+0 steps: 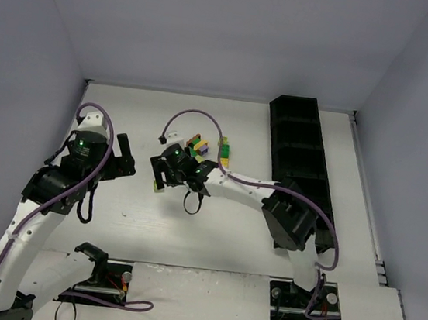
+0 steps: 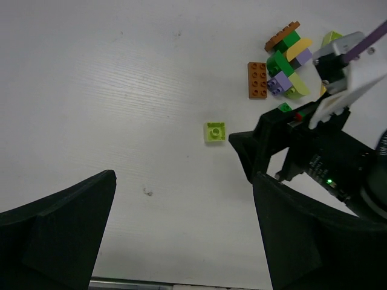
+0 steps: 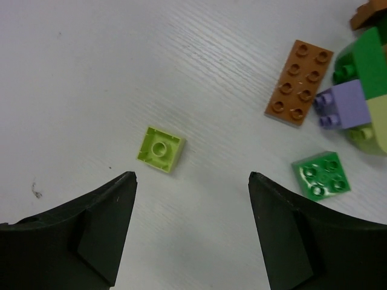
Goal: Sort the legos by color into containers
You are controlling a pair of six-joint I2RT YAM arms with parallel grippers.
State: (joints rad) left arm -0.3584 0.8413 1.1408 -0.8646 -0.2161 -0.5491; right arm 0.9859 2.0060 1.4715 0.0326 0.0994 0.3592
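Lime brick (image 3: 160, 149) lay alone on the table (image 3: 78, 72), just ahead of your right gripper (image 3: 190, 181) and slightly to its left; square, so no long axis mattered. That gripper slanted down, jaws wide apart. Your left gripper (image 2: 181, 181), also spread, hung farther off, with the tray (image 1: 302, 140) well to the right

White table top (image 3: 121, 72), matt, with a fine wood-like grain and a few dark specks; lime brick (image 3: 160, 148) of smooth plastic with a soft sheen; orange-brown brick (image 3: 299, 81) and lilac brick (image 3: 346, 104) of the same smooth plastic; green brick (image 3: 321, 174) glossier, light catching its studs; right gripper (image 3: 192, 181) with fingers (image 3: 84, 235) of matt black plastic; long tray (image 1: 275, 128) of dull black plastic; left arm's shell (image 1: 21, 238) of smooth white plastic.
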